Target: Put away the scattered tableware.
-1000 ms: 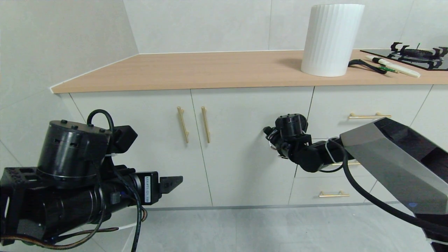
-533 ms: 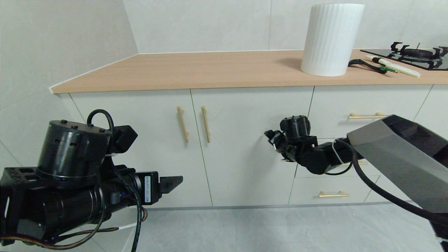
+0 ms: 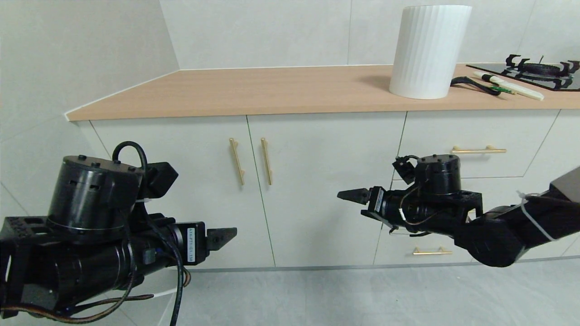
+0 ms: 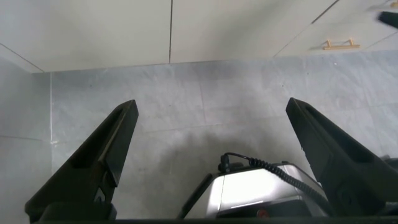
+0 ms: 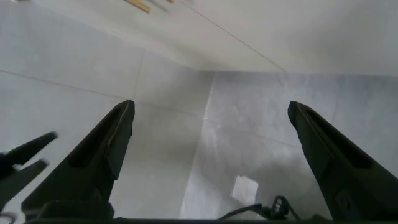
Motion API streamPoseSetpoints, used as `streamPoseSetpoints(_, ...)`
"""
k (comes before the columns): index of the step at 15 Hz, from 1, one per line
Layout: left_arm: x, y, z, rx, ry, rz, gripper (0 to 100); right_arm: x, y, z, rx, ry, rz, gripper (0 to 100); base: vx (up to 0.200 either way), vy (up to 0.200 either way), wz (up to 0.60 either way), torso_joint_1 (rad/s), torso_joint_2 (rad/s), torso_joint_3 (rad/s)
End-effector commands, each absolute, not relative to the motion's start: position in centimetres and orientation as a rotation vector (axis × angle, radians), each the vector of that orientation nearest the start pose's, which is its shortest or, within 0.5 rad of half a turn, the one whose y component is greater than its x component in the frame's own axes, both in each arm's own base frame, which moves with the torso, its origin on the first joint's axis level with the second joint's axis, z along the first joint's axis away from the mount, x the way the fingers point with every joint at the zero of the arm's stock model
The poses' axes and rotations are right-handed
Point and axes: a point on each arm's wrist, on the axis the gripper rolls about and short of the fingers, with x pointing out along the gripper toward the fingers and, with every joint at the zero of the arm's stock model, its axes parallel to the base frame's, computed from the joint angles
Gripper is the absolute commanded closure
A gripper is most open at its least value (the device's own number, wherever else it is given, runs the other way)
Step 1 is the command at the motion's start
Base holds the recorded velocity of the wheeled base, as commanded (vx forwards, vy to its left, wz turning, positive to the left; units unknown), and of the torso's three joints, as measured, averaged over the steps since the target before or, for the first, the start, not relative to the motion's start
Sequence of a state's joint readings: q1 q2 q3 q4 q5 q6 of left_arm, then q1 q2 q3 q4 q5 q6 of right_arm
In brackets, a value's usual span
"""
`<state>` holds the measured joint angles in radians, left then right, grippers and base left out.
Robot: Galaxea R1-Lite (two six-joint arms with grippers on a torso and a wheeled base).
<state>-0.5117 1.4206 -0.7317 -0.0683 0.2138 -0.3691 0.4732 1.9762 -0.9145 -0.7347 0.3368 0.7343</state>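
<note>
Head view: utensils (image 3: 514, 86) seen lying on counter (image 3: 249, 90), just beside white ribbed jar (image 3: 428, 50), near hob (image 3: 541, 70); both arms held low before cabinet doors (image 3: 317, 181).
Wrist views: left pincer (image 4: 211, 109) and right pincer (image 5: 211, 106) each seen spread wide, nothing held, floor tiles (image 4: 249, 93) beneath.
Since a second ago: right pincer swung away from cabinet face, now pointed toward left arm; left pincer unmoved.

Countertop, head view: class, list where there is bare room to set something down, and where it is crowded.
Free: the wide wooden stretch of countertop from the left wall corner to the white ribbed container. Crowded: right of the container, where utensils lie close together between it and the hob.
</note>
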Motion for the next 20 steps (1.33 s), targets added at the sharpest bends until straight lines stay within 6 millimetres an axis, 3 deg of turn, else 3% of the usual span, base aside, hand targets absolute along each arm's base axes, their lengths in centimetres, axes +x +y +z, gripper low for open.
streamPoseSetpoints(1,19.3,-10.2,18.8,-0.142,0.609,-0.178,0,30.4,16.3,15.4,0.660,0.545,0.667,0,0.000,0.000,0.00,0.000,0.00,0.000)
streamPoseSetpoints(4,17.8,-9.0,20.8,-0.181,0.522,-0.179,0,27.5,14.6,17.7,0.542,0.413,0.612,0,0.000,0.000,0.00,0.000,0.00,0.000)
streamPoseSetpoints(7,14.4,-6.4,22.8,-0.237,0.394,-0.162,0,23.5,11.9,20.3,0.417,0.231,0.420,0,0.000,0.000,0.00,0.000,0.00,0.000)
streamPoseSetpoints(12,6.1,-1.8,22.9,-0.195,0.152,-0.130,0,12.3,5.3,23.6,0.247,-0.038,0.278,0,0.000,0.000,0.00,0.000,0.00,0.000)
streamPoseSetpoints(15,0.5,0.3,22.1,-0.137,0.026,-0.075,0,5.2,1.6,24.8,0.194,-0.098,0.216,0,0.000,0.000,0.00,0.000,0.00,0.000)
streamPoseSetpoints(18,-4.2,1.5,20.5,-0.083,-0.074,-0.016,0,-1.0,-0.6,23.5,0.098,-0.153,0.076,0,0.000,0.000,0.00,0.000,0.00,0.000)
streamPoseSetpoints(20,-5.9,1.6,19.8,-0.092,-0.136,0.014,0,-4.7,-1.2,21.7,0.038,-0.209,0.016,0,0.000,0.000,0.00,0.000,0.00,0.000)
